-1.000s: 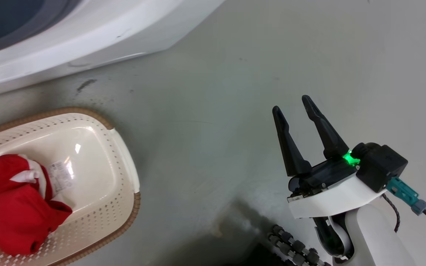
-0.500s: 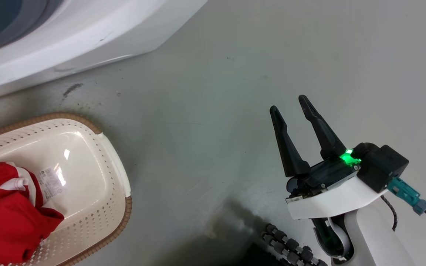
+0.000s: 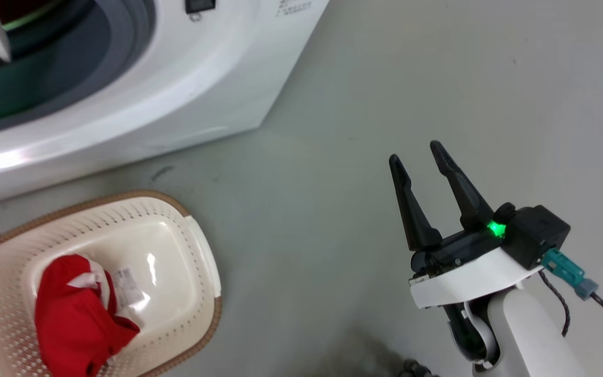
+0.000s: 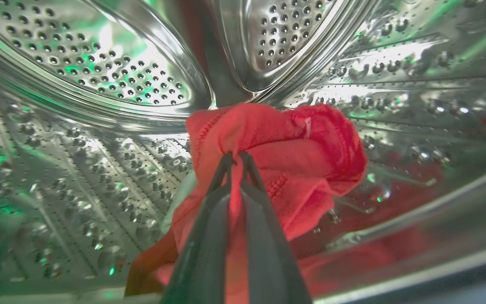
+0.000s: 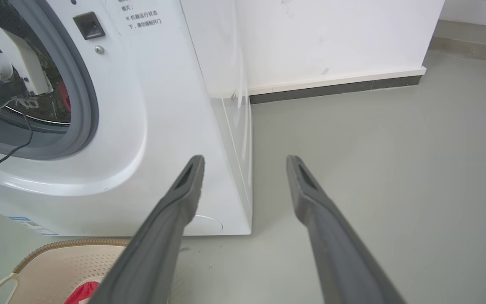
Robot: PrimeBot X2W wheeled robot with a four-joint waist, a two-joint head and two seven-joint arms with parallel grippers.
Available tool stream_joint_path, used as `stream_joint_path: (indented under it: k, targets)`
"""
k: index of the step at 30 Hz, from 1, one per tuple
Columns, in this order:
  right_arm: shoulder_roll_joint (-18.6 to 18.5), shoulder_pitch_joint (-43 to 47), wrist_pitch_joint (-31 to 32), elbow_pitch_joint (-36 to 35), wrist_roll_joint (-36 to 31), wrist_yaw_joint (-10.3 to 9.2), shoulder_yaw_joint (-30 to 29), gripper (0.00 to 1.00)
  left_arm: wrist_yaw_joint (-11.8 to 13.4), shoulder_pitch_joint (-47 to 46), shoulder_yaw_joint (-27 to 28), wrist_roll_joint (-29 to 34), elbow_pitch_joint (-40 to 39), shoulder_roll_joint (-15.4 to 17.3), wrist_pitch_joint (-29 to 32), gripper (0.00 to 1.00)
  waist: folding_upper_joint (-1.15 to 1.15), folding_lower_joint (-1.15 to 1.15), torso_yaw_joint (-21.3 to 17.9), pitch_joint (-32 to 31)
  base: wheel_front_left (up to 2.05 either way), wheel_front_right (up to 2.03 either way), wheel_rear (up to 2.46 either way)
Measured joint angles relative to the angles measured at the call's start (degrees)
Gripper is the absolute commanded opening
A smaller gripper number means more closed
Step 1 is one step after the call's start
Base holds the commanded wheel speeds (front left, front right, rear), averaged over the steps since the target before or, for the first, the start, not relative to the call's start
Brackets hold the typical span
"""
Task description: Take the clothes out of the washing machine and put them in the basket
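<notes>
Inside the perforated steel drum of the washing machine (image 4: 99, 76), my left gripper (image 4: 234, 157) is shut on a red garment (image 4: 293, 152) that hangs bunched around its fingertips. The white washing machine (image 3: 176, 89) stands at the upper left of the head view, its grey-rimmed porthole (image 5: 78, 84) holding my left arm. Another red garment (image 3: 76, 319) with white trim lies in the cream basket (image 3: 197, 251) on the floor in front of the machine. My right gripper (image 3: 416, 152) hovers open over bare floor, well to the right of the basket, with nothing between its fingers (image 5: 184, 190).
Grey floor (image 3: 343, 104) stretches right of the machine. A white wall with a dark skirting strip (image 5: 336, 86) runs behind it. A thin black cable (image 5: 2, 156) hangs from my left arm out of the porthole.
The head camera has tilted up and shifted, so more of the washing machine front and its porthole now show. My right gripper stays open in much the same pose.
</notes>
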Motion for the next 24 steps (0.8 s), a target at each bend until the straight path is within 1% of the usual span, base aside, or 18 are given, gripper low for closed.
stream_joint_path:
  k: [4, 6, 10, 14, 22, 23, 24]
  targets:
    - [0.0, 1.2, 0.0, 1.9, -1.0, 0.00, -0.1, 1.00, 0.5, 5.5, 0.7, -1.6, 1.4, -2.1, -5.9, 0.00, 0.00, 0.00, 1.2, -4.9, 0.00, 0.00, 0.00]
    - [0.0, 2.3, 0.1, 2.8, -1.5, 0.00, -0.4, 1.00, 0.4, 8.1, 0.5, -1.9, 2.0, -3.2, -8.0, 0.00, 0.00, -0.01, 1.8, -7.5, 0.00, 0.00, 0.00]
    - [0.0, 4.6, 1.2, 3.6, -2.1, 0.00, -1.9, 1.00, 0.0, 13.4, 1.0, -3.4, 2.4, -5.3, -10.1, 0.00, 0.00, -0.01, 3.2, -12.7, 0.00, 0.00, 0.00]
    - [0.0, 6.5, 2.0, 3.6, -2.1, 0.00, -2.4, 1.00, 0.3, 19.6, 1.7, -4.3, -0.5, -7.1, -10.8, 0.00, 0.00, -0.01, 4.8, -17.4, 0.00, 0.00, 0.00]
    - [0.0, 9.2, 3.9, 2.9, -2.5, -0.01, -3.7, 1.00, 0.8, 31.3, 4.5, -4.7, -16.9, -9.4, -10.8, 0.00, 0.00, -0.02, 8.1, -24.1, 0.00, 0.00, 0.00]
    - [0.0, 9.5, 4.1, 2.8, -2.6, 0.00, -3.9, 1.00, 1.0, 32.7, 5.0, -4.7, -19.5, -9.8, -10.8, 0.00, 0.00, -0.02, 8.6, -24.7, 0.00, 0.00, 0.00]
    - [0.0, 10.2, 4.5, 2.4, -2.7, 0.00, -4.2, 1.00, 1.4, 35.1, 5.7, -4.7, -24.7, -10.8, -10.9, 0.00, 0.00, -0.02, 9.5, -25.6, 0.00, 0.00, 0.00]
